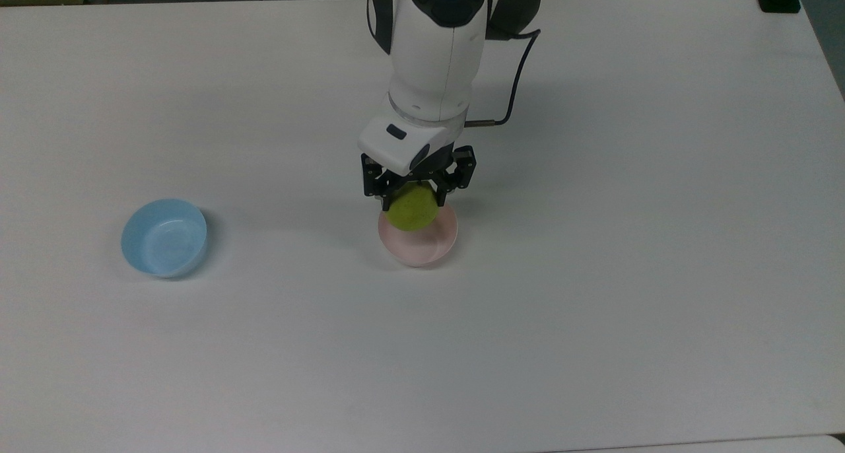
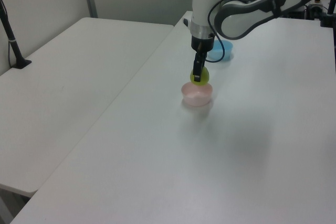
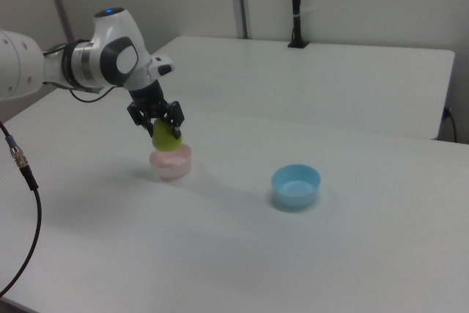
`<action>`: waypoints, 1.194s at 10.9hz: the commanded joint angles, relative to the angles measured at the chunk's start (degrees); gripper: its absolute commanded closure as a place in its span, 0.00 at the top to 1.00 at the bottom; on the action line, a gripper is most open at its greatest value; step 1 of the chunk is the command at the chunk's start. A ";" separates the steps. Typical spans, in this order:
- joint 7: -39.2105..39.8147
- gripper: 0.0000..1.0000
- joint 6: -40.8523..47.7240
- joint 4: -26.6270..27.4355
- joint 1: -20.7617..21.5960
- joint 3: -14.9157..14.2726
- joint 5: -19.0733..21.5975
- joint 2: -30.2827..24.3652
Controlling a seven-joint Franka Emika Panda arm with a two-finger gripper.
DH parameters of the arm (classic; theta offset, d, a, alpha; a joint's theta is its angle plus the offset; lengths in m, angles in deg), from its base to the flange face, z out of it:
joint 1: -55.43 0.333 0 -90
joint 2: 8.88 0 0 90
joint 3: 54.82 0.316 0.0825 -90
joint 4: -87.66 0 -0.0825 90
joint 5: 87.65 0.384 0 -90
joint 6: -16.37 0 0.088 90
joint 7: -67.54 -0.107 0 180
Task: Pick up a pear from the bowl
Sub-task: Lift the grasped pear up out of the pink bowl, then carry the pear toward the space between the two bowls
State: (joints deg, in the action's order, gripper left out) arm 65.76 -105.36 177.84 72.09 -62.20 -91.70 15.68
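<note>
Pear (image 1: 410,209) clamped in claw (image 1: 412,199) (above bowl (image 1: 422,245)).

You are looking at frames with no readable text, label, brand, number or sign in any of the three views.
</note>
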 commanded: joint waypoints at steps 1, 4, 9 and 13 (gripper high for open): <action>-1.29 0.47 6.49 0.44 0.58 -0.44 0.35 -6.44; -0.59 0.47 7.66 0.17 -1.70 -1.06 0.27 -8.04; 7.49 0.47 2.58 0.17 -11.10 -1.06 2.64 -6.12; 8.99 0.50 -4.10 0.17 -13.31 -0.97 2.20 0.64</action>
State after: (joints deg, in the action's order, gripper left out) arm 73.11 -105.08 177.76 58.71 -63.15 -90.22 12.77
